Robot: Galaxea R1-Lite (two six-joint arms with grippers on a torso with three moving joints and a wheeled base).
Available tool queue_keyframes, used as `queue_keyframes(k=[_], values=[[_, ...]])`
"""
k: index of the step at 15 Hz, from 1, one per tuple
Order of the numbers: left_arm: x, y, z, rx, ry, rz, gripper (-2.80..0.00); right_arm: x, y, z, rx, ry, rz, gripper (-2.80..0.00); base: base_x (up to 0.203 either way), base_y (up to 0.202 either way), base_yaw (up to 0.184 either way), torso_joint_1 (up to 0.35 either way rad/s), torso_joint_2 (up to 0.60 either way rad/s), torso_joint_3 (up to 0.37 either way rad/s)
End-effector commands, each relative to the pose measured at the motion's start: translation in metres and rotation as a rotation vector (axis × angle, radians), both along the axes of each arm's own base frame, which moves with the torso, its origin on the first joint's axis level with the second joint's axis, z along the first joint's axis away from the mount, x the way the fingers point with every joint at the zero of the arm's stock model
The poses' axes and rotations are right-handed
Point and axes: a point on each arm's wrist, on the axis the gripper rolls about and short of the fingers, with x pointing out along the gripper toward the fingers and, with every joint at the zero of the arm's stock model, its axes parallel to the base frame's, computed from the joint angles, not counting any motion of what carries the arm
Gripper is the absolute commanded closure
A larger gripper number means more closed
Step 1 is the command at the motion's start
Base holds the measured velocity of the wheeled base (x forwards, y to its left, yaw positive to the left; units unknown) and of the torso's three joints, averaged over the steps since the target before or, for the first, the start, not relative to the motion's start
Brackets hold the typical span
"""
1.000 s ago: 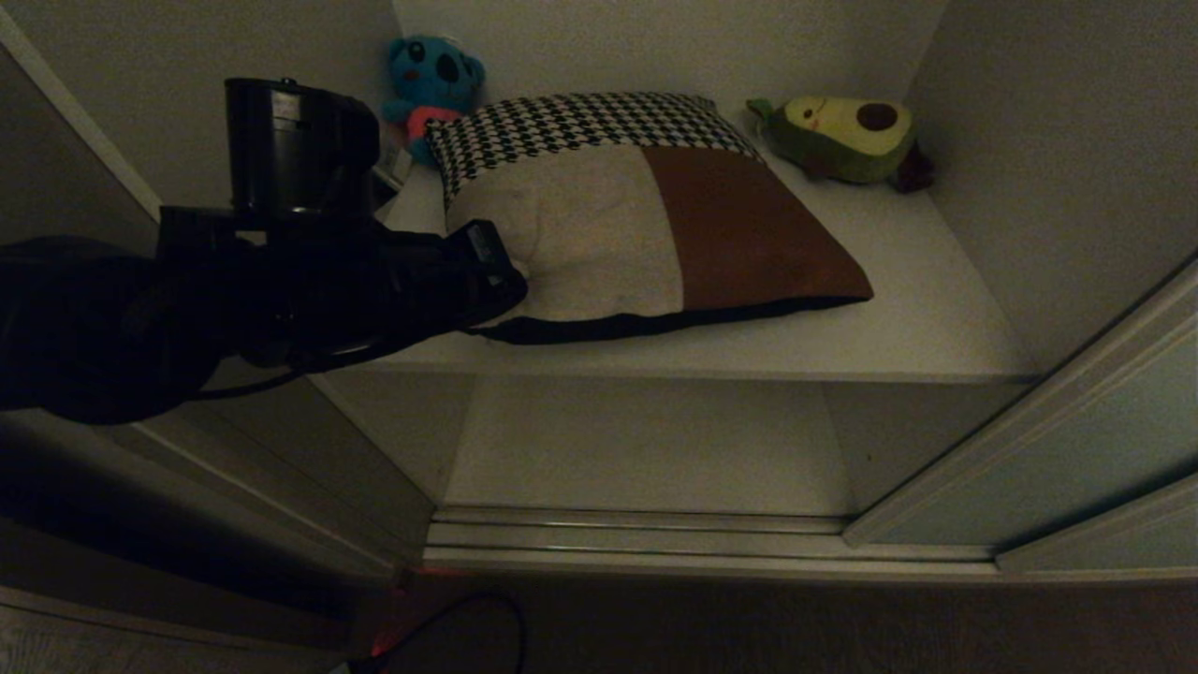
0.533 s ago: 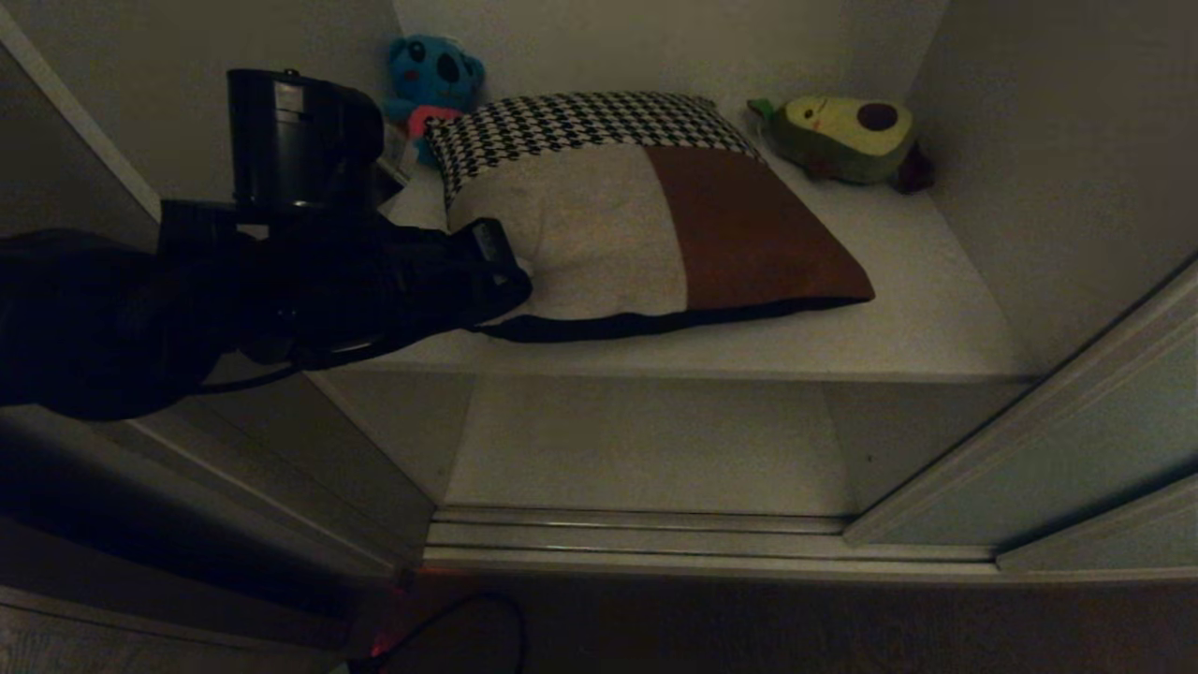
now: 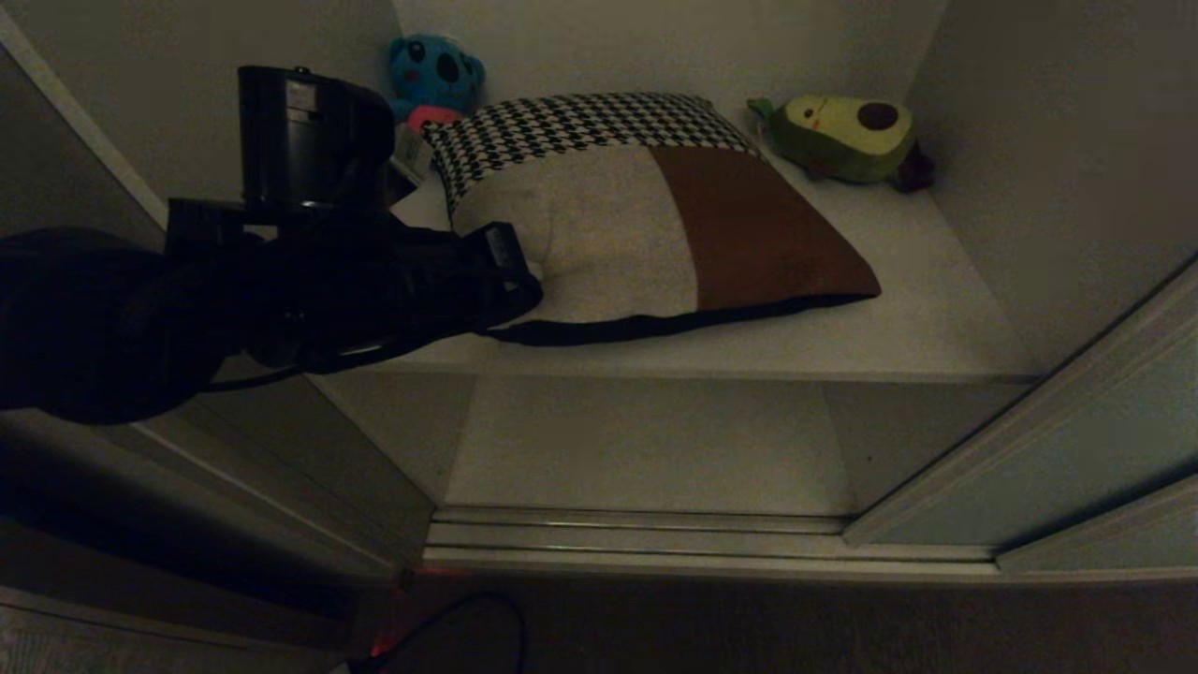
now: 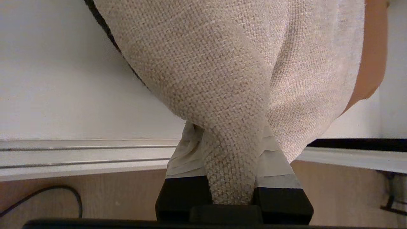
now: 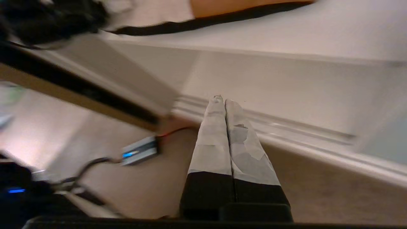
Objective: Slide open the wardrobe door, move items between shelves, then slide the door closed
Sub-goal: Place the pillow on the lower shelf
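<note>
The patchwork cushion point(image 3: 655, 215), in beige, rust-brown and houndstooth, lies on the upper shelf point(image 3: 917, 309). My left gripper point(image 3: 524, 281) is at its near left corner, shut on a pinch of the beige fabric. In the left wrist view the gripper point(image 4: 229, 128) squeezes a fold of the cushion point(image 4: 241, 63) between its taped fingers point(image 4: 182, 159). My right gripper point(image 5: 222, 100) is shut on nothing, held up in front of the wardrobe, well above the floor; it is outside the head view. The sliding wardrobe door point(image 3: 1058, 468) stands pushed to the right. The lower shelf point(image 3: 646, 449) is bare.
A blue plush toy point(image 3: 432, 75) sits in the back left corner of the upper shelf, an avocado plush point(image 3: 847, 131) in the back right. The door track point(image 3: 655, 538) runs along the floor. A cable point(image 3: 449, 618) and a small box with a blue light point(image 5: 140, 149) lie on the floor.
My left gripper has edged a little to the right with the cushion's corner in it, and the cushion has shifted slightly the same way.
</note>
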Motion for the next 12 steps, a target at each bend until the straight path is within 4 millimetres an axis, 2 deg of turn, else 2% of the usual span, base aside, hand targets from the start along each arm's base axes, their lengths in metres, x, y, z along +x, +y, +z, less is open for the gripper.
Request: queue_keyframes(k=[1,3,5,8,9,12], values=[[-0.004,0.002,0.003,-0.001,-0.003,-0.002,0.00,0.020,0.001,0.007,0.010,0.043,0.027,0.00,0.000,0.000,0.000,0.000,0.00,0.000],[-0.009,-0.001,0.004,0.001,-0.003,-0.018,0.00,0.031,0.006,0.014,0.043,0.075,0.076,0.00,0.000,0.000,0.000,0.000,0.00,0.000],[-0.017,0.000,0.007,0.011,-0.009,-0.034,0.00,0.044,0.010,0.011,0.053,0.126,0.108,0.00,0.000,0.000,0.000,0.000,0.00,0.000],[-0.035,-0.010,0.007,0.032,0.016,-0.105,0.00,0.060,0.016,0.004,0.052,0.192,0.140,0.00,0.000,0.000,0.000,0.000,0.00,0.000],[-0.036,-0.011,0.006,0.034,0.017,-0.111,0.00,0.067,0.017,0.002,0.057,0.214,0.137,-2.80,0.000,0.000,0.000,0.000,0.00,0.000],[-0.042,-0.013,0.002,0.055,0.022,-0.128,0.00,0.096,0.022,-0.005,0.079,0.261,0.131,-2.80,0.000,0.000,0.000,0.000,0.00,0.000]])
